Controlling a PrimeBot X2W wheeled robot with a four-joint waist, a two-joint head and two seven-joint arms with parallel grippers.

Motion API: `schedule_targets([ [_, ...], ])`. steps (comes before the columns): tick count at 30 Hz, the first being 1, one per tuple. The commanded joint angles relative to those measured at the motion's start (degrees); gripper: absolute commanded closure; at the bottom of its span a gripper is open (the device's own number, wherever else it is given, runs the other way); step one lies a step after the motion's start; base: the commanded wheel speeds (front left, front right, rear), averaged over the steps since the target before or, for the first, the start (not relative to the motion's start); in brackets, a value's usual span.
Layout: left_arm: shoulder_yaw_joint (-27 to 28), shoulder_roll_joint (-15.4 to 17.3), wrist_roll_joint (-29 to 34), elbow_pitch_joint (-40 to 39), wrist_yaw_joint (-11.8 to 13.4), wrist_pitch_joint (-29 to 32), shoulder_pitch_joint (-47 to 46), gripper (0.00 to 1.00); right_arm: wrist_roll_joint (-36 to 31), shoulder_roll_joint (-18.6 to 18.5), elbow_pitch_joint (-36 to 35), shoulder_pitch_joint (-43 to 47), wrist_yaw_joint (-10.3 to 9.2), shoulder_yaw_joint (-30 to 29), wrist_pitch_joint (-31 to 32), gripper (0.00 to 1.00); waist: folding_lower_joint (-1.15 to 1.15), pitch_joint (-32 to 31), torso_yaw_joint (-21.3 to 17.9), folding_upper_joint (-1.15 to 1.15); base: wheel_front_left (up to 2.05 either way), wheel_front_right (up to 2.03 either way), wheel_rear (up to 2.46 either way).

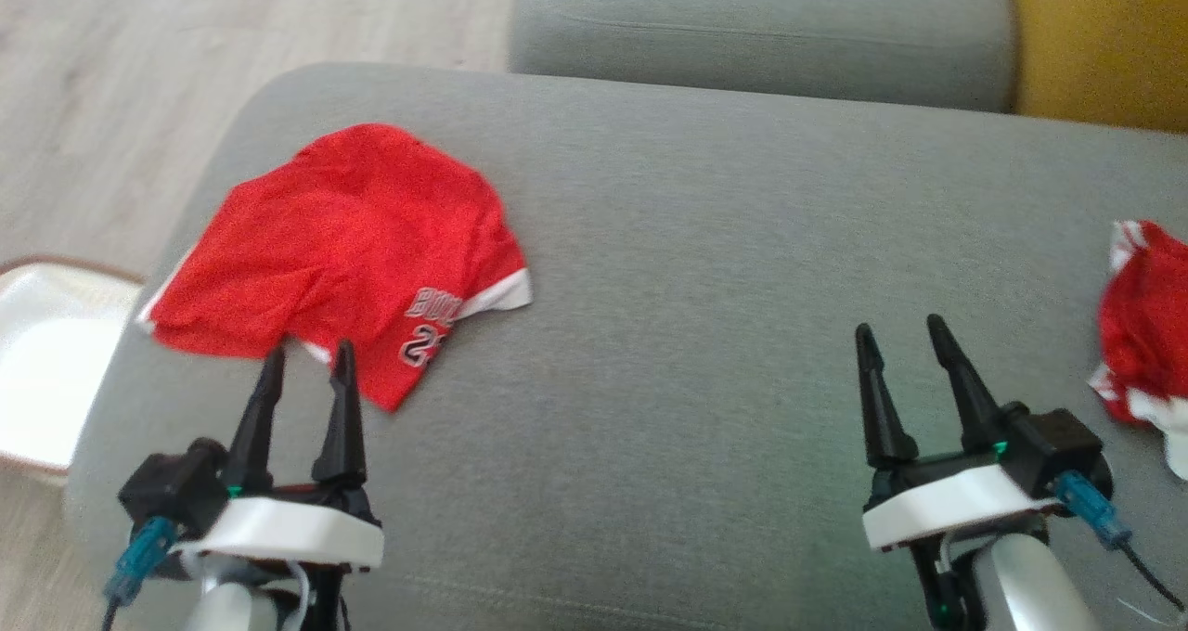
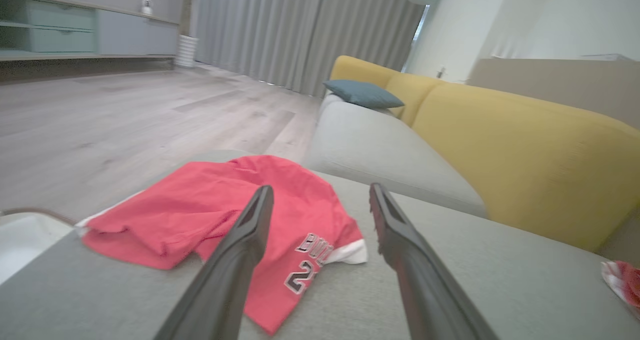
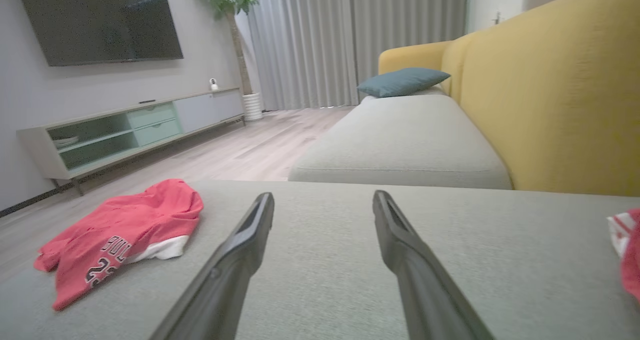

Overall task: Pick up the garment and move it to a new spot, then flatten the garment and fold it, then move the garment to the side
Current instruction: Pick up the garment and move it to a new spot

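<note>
Nearest us, our left gripper (image 1: 310, 351) hovers empty, fingers spread wide, its tips over the near edge of the crumpled red jersey (image 1: 343, 241) on the grey sofa cushion (image 1: 705, 269). Our right gripper (image 1: 898, 327) gapes too, holding nothing, near another red garment (image 1: 1137, 334).

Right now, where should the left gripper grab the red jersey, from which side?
Grip the red jersey at its near edge, where a loose fold lifts off the grey cushion ahead of the open left gripper. Come in low from the robot's side; that raised fold probably gives an edge to pinch.
</note>
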Motion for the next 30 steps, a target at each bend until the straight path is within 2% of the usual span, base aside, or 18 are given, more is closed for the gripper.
schedule_targets([
  [1,2.6,0.5,0.3,-2.2,0.2,-0.3,-2.9,0.0,0.5,-0.2,-1.6,-1.5,0.19,2.0,-0.6,0.0,0.0,0.0,3.5,0.0,0.0,0.0,0.0],
  [7,4.1,0.5,0.3,-2.5,0.1,-0.3,-2.4,0.0,1.3,-0.2,-1.3,-1.6,0.19,3.5,-0.6,0.0,0.0,-0.3,8.0,0.0,0.0,0.0,0.0],
  [15,5.6,0.5,0.8,-2.9,-0.1,-0.3,-2.0,0.0,2.4,-0.2,-1.1,-1.7,0.19,4.8,-0.6,0.0,0.0,-0.6,11.2,0.0,0.0,0.0,0.0],
  [22,7.3,0.5,1.2,-3.0,-0.5,-0.3,-2.0,0.0,2.7,-0.2,-1.0,-2.0,0.19,5.5,-0.6,0.0,0.0,-0.4,11.7,0.0,0.0,0.0,0.0],
  [30,8.7,0.5,1.0,-3.3,-0.7,-0.3,-2.9,0.0,2.2,-0.2,-1.0,-2.5,0.19,5.2,-0.6,0.0,0.0,1.0,10.5,0.0,0.0,0.0,0.0],
])
